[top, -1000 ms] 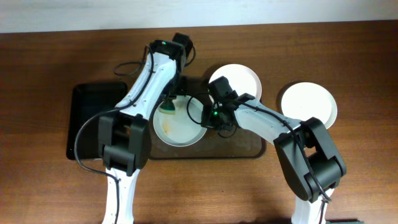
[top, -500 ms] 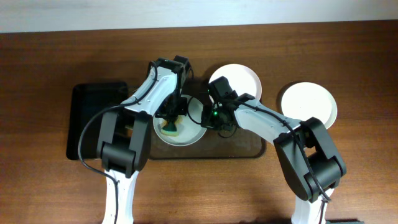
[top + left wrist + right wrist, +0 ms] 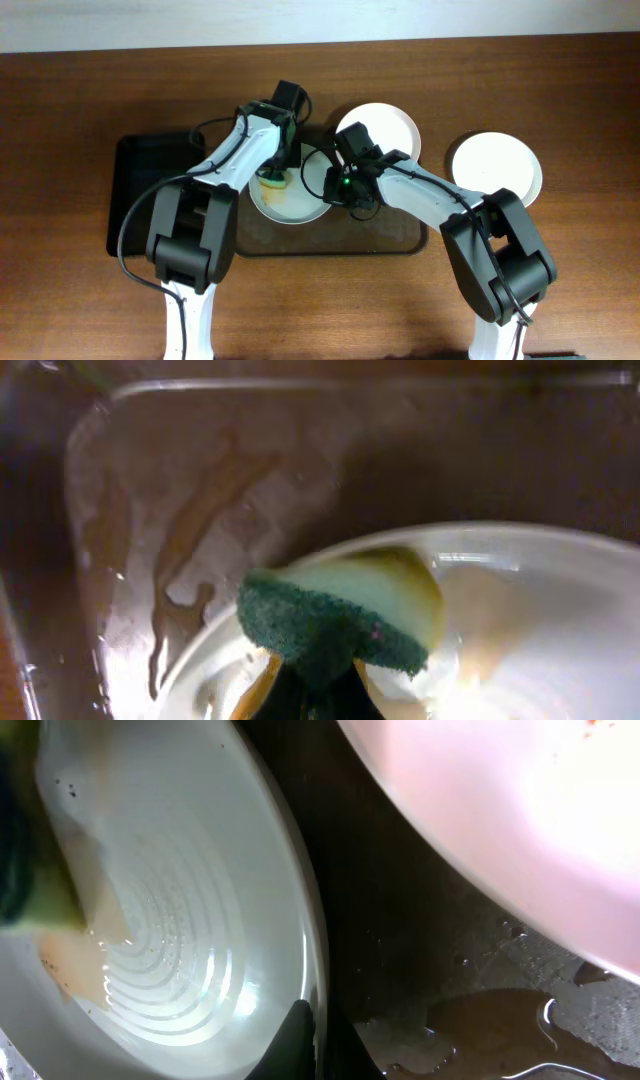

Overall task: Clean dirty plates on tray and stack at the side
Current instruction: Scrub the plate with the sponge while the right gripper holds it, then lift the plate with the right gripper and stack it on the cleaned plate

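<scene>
Black tray point(image 3: 150, 195) sits toward the worktop's left edge. Brown tray point(image 3: 395, 238) is mid-worktop, floor wet. Left gripper point(image 3: 278, 172) is clamped on a green-and-yellow sponge point(image 3: 272, 182), which is pressed on the back-left part of the smeared plate point(image 3: 300, 208). That plate sits in the tray's left half. Right gripper point(image 3: 335, 190) pinches that plate's right rim, jaws closed on it. Second plate point(image 3: 390, 125) is at the tray's back, overlapping its back rim. Third plate point(image 3: 497, 168) sits on bare wood off the tray, toward the right edge.
</scene>
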